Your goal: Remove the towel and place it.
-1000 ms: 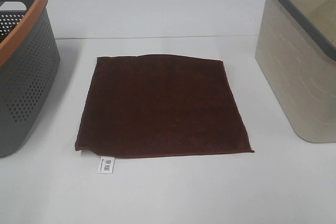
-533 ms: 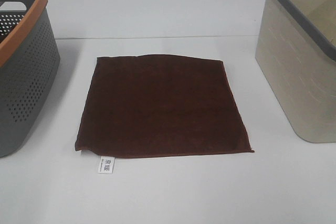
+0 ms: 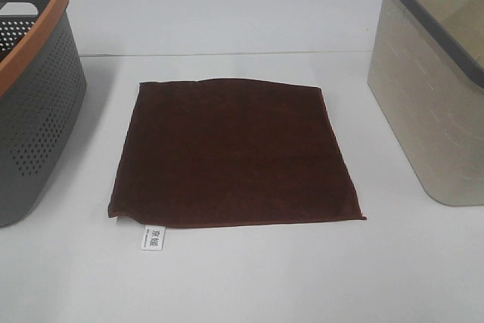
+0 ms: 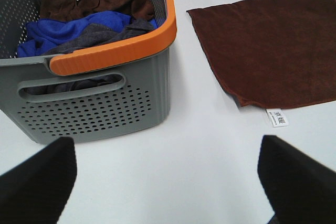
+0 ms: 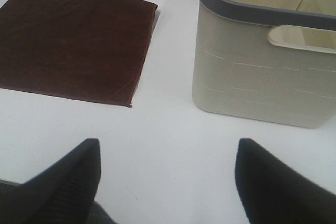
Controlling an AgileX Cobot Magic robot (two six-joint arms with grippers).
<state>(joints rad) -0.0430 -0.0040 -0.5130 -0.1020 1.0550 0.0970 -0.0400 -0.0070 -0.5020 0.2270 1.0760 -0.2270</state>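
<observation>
A white table (image 3: 227, 5) fills all 3 views, and everything else is set on it. At the left of the exterior view a grey perforated basket (image 3: 34, 104) with an orange rim is seen, cut off by the frame edge; in the left wrist view it is shown to be filled with crumpled cloths (image 4: 84, 17) in brown, blue and grey. At the right of the exterior view a beige basket (image 3: 431, 96) with a grey rim and a cut-out handle is placed, also partly out of frame. Between the 2 baskets, well apart from each, the towel (image 3: 231, 153) is laid flat and spread out as a dark brown, roughly square cloth, with 1 edge slightly bowed at the far side. A small white tag (image 3: 152, 238) with dark print is attached at its near left corner and rests on the table surface just past the hem. Neither arm is seen in the exterior view. The left gripper (image 4: 168, 182) is shown only in its own wrist view, where 2 dark fingers (image 4: 39, 182) are spread wide with bare table between them and nothing is held; it is placed near the grey basket. The right gripper (image 5: 168, 182) is likewise seen with its 2 dark fingers (image 5: 278, 182) set wide apart, empty, above bare table near the beige basket.
</observation>
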